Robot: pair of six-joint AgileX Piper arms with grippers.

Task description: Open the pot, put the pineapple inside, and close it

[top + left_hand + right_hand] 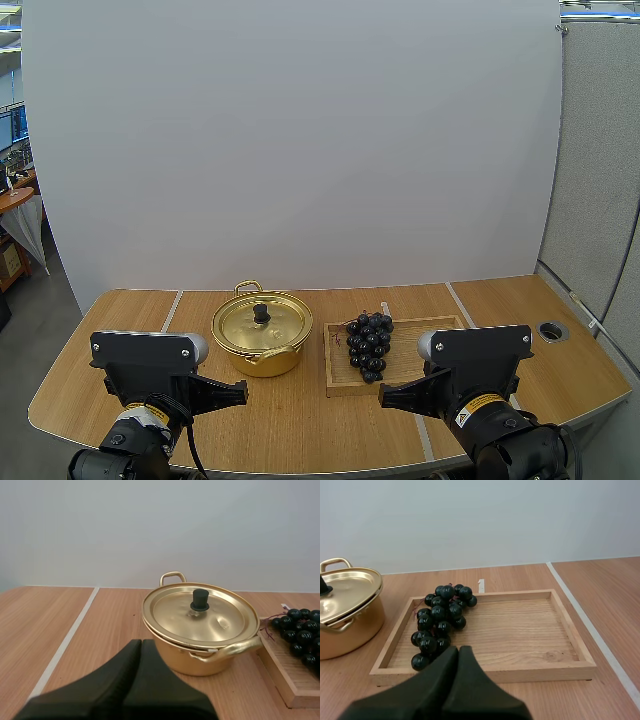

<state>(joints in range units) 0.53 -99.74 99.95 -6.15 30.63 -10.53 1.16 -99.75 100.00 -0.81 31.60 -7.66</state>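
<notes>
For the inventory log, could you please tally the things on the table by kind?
pot with lid: 1
bunch of grapes: 1
wooden tray: 1
Total: 3

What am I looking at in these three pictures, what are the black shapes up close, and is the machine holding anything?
This is a robot with two arms, set at a wooden table. The wide picture is taken from above and behind the arms: the left arm is at its left and the right arm at its right. The other two pictures are taken from each arm's wrist, so the dark wedge close up in each is that arm's own jaws. Both pairs of jaws are shut together and hold nothing.

On the table stands a golden pot with its lid on, ahead of the left arm. Beside it, ahead of the right arm, lies a wooden tray, with a bunch of dark grapes at the end nearer the pot.
</notes>
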